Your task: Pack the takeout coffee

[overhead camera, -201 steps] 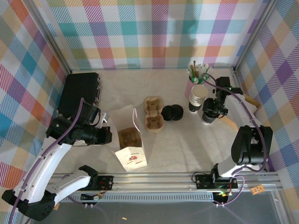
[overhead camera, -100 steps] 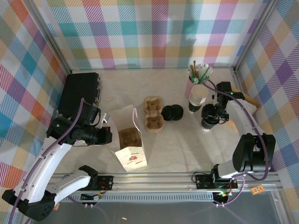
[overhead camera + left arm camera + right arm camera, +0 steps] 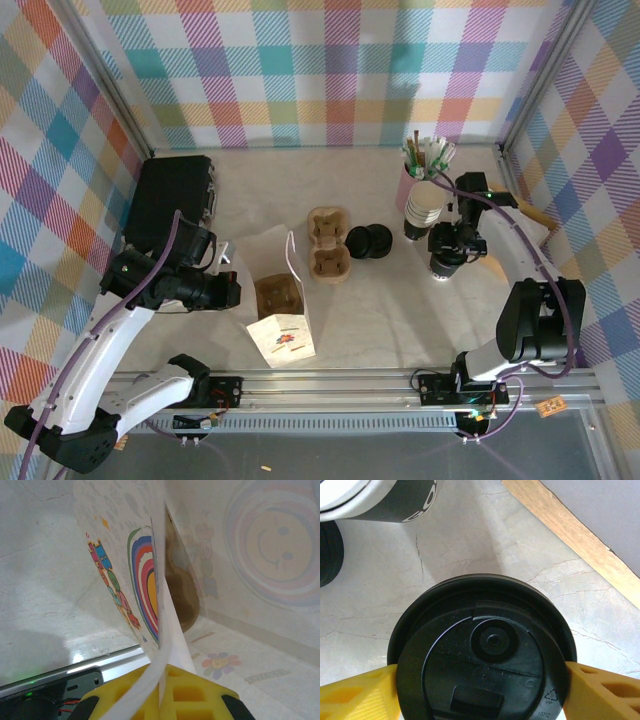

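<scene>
Right tool [image 3: 480, 696]: fingers [image 3: 355, 700] apart, one on each side of the coffee [image 3: 487, 665], level with the lid's rim and against it or just beside it; I cannot tell whether they are gripping yet. In the top view the coffee stands upright on the counter [image 3: 400, 310] at right of centre, just below the cup stack [image 3: 424, 205]. Left tool [image 3: 162, 692]: clamped on the top edge of one bag [image 3: 280, 338] wall at lower left of centre, holding the mouth open over the carrier [image 3: 275, 293] inside.

Risks as I judge them:
- If I close this high I catch the lid more than the paper, and the lid could pop off or the cup slip out below it.
- Too hard a squeeze may buckle the wall and loosen the lid.
- The stack is close, so a careless lift could clip and topple it.
- The path to the bag passes over the loose lids [image 3: 368, 241], and carrying too low would sweep them.
- The bag mouth is narrow and held by one wall, so an off-centre entry could fold it shut or drag it off my left tool.
- Any tilt while lowering, and the cup misses its well in the carrier.
</scene>
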`<action>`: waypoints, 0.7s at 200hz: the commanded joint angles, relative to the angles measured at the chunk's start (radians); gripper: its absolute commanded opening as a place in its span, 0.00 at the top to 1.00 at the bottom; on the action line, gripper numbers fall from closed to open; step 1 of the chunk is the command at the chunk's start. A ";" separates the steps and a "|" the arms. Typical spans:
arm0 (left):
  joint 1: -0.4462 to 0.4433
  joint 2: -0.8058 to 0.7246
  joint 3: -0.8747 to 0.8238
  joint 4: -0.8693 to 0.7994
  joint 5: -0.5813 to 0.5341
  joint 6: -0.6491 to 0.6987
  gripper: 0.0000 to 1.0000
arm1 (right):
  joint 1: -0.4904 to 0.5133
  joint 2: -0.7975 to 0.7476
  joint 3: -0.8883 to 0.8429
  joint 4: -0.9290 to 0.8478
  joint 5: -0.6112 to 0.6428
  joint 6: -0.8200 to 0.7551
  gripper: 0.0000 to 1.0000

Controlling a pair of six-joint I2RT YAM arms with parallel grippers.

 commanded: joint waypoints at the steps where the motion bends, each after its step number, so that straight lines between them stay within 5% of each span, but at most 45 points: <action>1: 0.007 0.006 -0.027 -0.053 0.008 0.013 1.00 | 0.033 0.056 -0.022 -0.069 0.007 0.004 0.23; 79: 0.007 0.042 -0.024 -0.035 -0.009 0.029 1.00 | 0.065 0.036 -0.009 -0.082 -0.010 0.044 0.43; 140: 0.007 0.054 -0.014 -0.011 -0.028 0.004 1.00 | 0.065 -0.037 -0.004 -0.097 -0.042 0.043 0.47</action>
